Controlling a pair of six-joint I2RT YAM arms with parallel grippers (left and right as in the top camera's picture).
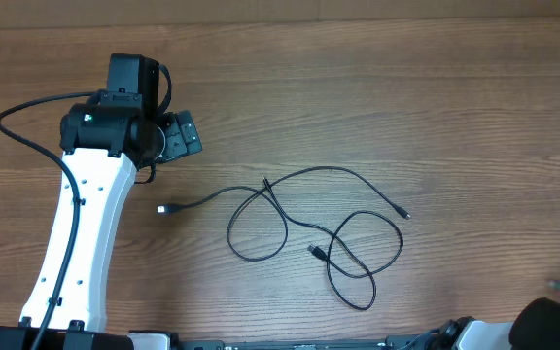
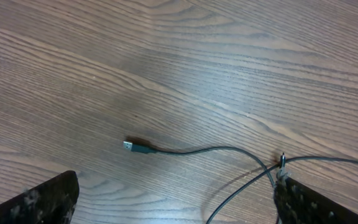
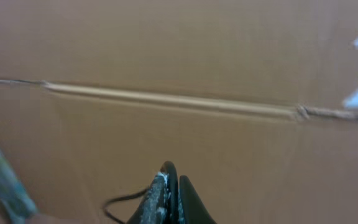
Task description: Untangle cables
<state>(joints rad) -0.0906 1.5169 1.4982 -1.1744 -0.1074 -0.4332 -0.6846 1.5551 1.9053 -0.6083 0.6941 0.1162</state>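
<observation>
The cables [image 1: 304, 228] lie loosely crossed on the wooden table [image 1: 436, 107], around the centre. One strand ends in a light plug [image 1: 161, 209] at the left. Other plug ends lie at the right [image 1: 404, 214] and in the middle [image 1: 315, 251]. My left gripper [image 1: 185, 136] is up and left of the plug, open and empty. In the left wrist view its fingers [image 2: 178, 184] are wide apart above the table. The plug [image 2: 131, 147] and a strand crossing [image 2: 281, 165] lie ahead of them. My right gripper [image 3: 173, 169] is shut, facing a brown wall.
The left arm [image 1: 86, 214] stretches from the bottom left edge up the table's left side. Part of the right arm [image 1: 552, 326] shows at the bottom right corner. A thin dark cord loop [image 3: 114, 202] shows beside the right fingers; I cannot tell what it is.
</observation>
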